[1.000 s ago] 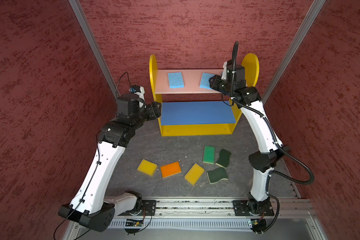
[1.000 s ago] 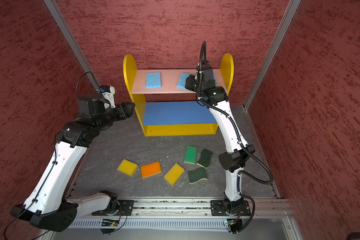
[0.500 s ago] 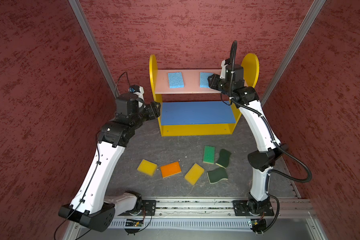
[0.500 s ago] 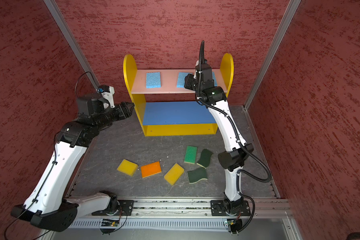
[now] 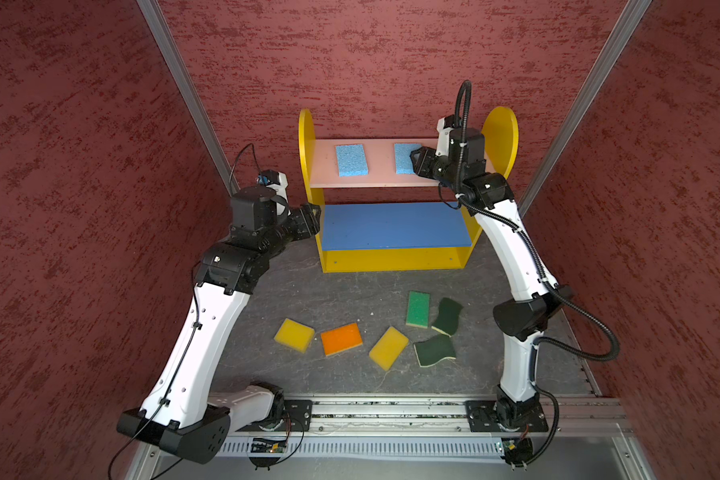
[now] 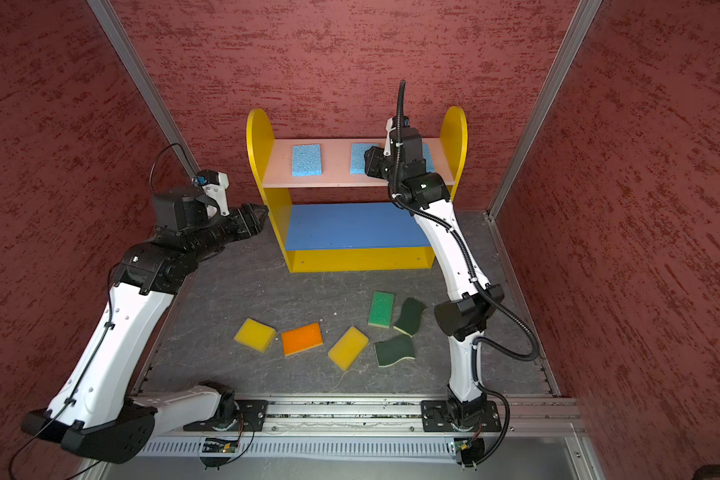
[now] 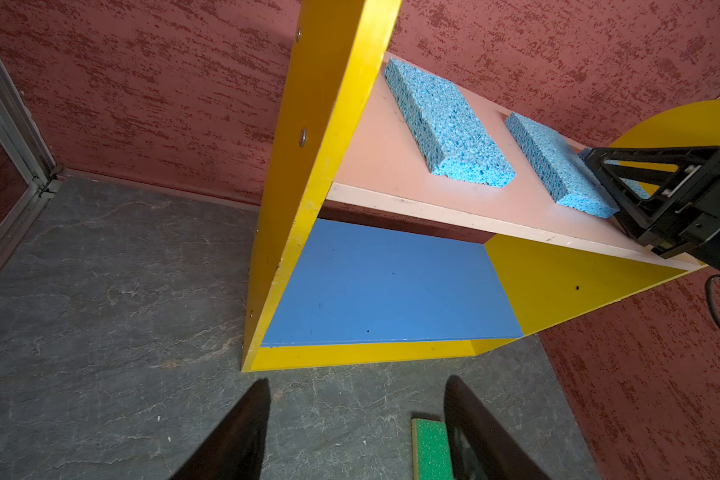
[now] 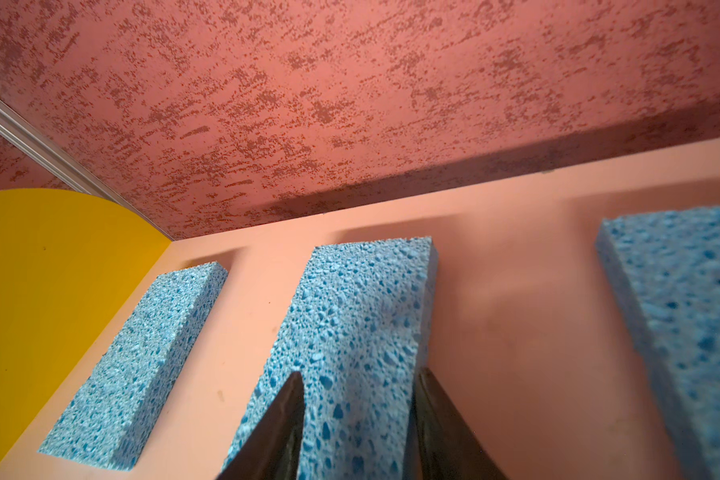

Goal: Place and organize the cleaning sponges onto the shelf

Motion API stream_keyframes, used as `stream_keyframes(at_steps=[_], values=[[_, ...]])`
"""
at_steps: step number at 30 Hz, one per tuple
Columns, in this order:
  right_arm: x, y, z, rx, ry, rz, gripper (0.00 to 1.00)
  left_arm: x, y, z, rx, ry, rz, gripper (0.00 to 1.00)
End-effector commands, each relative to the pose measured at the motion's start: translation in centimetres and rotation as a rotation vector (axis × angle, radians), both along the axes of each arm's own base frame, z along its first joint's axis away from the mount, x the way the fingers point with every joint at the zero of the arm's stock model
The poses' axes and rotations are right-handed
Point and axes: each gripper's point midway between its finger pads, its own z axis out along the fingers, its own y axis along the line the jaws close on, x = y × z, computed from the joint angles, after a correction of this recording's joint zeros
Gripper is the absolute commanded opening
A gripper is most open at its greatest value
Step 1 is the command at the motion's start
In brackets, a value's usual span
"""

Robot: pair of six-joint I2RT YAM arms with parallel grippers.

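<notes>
The shelf [image 5: 306,158] stands at the back wall. Three light blue sponges lie flat on its pink top board: one on the left [image 5: 351,160], a middle one [image 8: 358,316], and one by the right side panel [image 8: 142,365]. My right gripper [image 8: 359,374] hovers over the near end of the middle sponge with its jaws apart, not pinching it. Beside the shelf's left panel, my left gripper [image 5: 314,212] is open and empty. On the floor lie two yellow sponges [image 5: 294,334] [image 5: 388,347], an orange one [image 5: 341,338], a bright green one [image 5: 417,308] and two dark green wavy ones [image 5: 447,316] [image 5: 435,350].
The blue middle board [image 5: 391,224] carries nothing. Textured red walls close in on three sides. A metal rail [image 5: 391,409] with both arm bases runs along the front edge. The right arm's black cable [image 5: 591,332] loops out to the right.
The middle blue sponge, angled a second ago, now lies square on the pink board. My right gripper has shifted slightly left and its jaws have spread. The left arm has barely moved.
</notes>
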Motion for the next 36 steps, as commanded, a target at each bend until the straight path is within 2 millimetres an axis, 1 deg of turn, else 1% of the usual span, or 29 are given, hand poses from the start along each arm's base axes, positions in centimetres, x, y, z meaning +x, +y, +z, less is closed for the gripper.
stream_keyframes(at_steps=[1, 4, 7, 9, 17, 22, 25, 26, 29, 32, 36], values=[[0.7, 0.7, -2.7, -0.037, 0.06, 0.016, 0.47, -0.3, 0.2, 1.2, -0.015, -0.03, 0.001, 0.66], [0.6, 0.1, -2.2, -0.043, 0.05, -0.011, 0.5, -0.4, 0.2, 1.3, -0.013, -0.032, 0.0, 0.66], [0.1, -0.4, -1.2, -0.044, 0.032, -0.025, 0.52, -0.4, 0.2, 1.3, -0.011, -0.031, 0.0, 0.66], [-0.3, -0.8, -0.5, -0.045, 0.022, -0.033, 0.55, -0.5, 0.3, 1.4, -0.011, -0.032, 0.001, 0.66], [-2.9, -1.8, 2.6, -0.044, -0.022, -0.039, 0.68, -0.9, 0.8, 1.5, 0.009, -0.035, 0.017, 0.71], [-4.5, -1.9, 4.0, -0.045, -0.041, -0.024, 0.72, -1.6, 1.2, 1.2, 0.026, -0.023, 0.022, 0.72], [-5.2, -1.6, 4.0, -0.054, -0.031, -0.017, 0.74, -2.0, 1.6, 0.0, 0.044, 0.021, 0.042, 0.73], [-5.3, -1.5, 3.7, -0.055, -0.02, -0.011, 0.77, -2.1, 1.7, -0.6, 0.042, 0.043, 0.049, 0.74], [-5.9, -0.8, 2.9, -0.067, 0.013, 0.01, 0.81, -2.7, 1.7, -2.5, 0.033, 0.115, 0.053, 0.74], [-6.9, -0.2, 2.2, -0.115, 0.035, 0.01, 0.83, -3.6, 2.2, -5.4, 0.051, 0.214, 0.086, 0.74], [-8.9, 1.3, 1.2, -0.266, 0.03, -0.013, 0.88, -4.9, 3.2, -9.5, 0.08, 0.358, 0.156, 0.75]])
